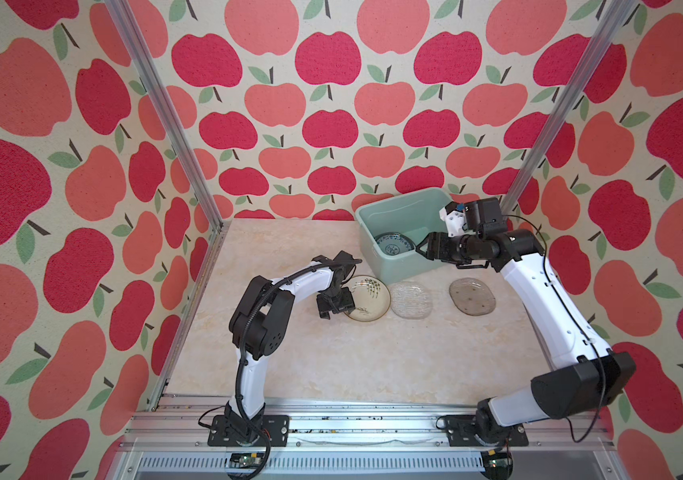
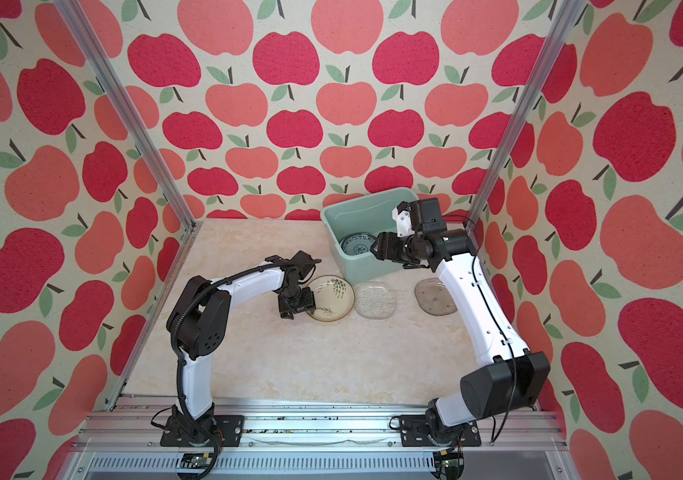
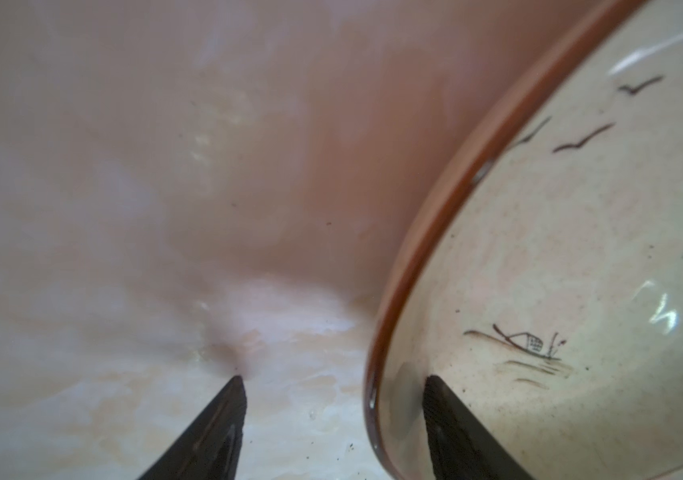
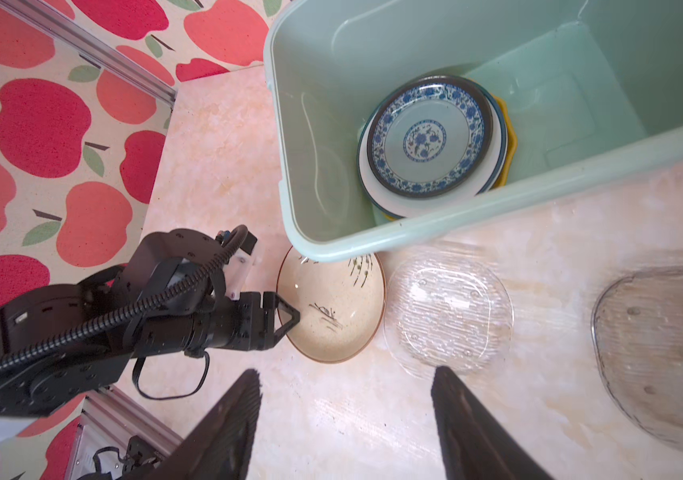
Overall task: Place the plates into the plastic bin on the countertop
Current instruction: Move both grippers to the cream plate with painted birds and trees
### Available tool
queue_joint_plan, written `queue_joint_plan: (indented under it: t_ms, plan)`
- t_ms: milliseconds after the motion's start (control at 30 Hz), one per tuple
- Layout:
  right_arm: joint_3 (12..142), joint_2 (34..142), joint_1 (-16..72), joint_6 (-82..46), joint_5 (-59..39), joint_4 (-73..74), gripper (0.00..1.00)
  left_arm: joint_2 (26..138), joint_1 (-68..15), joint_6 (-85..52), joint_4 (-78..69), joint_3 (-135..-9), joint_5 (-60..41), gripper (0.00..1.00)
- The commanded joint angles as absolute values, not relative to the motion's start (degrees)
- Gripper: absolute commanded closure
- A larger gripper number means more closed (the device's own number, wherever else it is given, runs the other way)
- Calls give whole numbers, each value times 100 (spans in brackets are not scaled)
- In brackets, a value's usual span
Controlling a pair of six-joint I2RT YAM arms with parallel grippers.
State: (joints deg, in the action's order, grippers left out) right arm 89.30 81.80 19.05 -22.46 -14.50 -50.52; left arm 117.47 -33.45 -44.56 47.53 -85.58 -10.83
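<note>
Closest, left wrist view: left gripper (image 3: 331, 378) jaws apart, straddling cream plate (image 3: 560, 249) rim on countertop (image 3: 124, 208). Looks glazed, stiff, breakable, likely slick; you pinch rim squarely. Right wrist view: right gripper (image 4: 347, 372) wide, empty. Top view: plate just beside plastic bin (image 1: 394, 266).

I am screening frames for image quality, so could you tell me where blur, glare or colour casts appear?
Left wrist view: soft throughout, pinkish cast on the countertop, white glare streaks on the cream plate. Right wrist view: blue-patterned plate sharp, right tool blurred up close. Both top views: evenly lit, crisp, faint shadows only.
</note>
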Motion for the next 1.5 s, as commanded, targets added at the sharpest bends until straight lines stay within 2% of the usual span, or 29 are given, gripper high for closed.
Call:
queue_joint_plan:
  t_ms: [0,333,600,1167,1467]
  plan:
    - [8480,7762,1925,-2487,-1505,-5126,32,12042,-3351,-4722,4971,-8648,-1079,39]
    - [8042,7467,1925,-2472,-1512,-5147,32,12349,-3396,-4729,5583,-8855,-794,53]
    - [7620,7141,1916,-2461,-1541,-5046,32,12265,-3479,-4883,5919,-8578,-482,61]
    - [6854,6923,2008,-2663,-1882,-4664,34,11426,-3435,-5141,6499,-7506,-71,65]
    - [6434,7752,3163,-3441,-2827,-3551,34,10788,-3314,-4981,6302,-6803,-64,66]
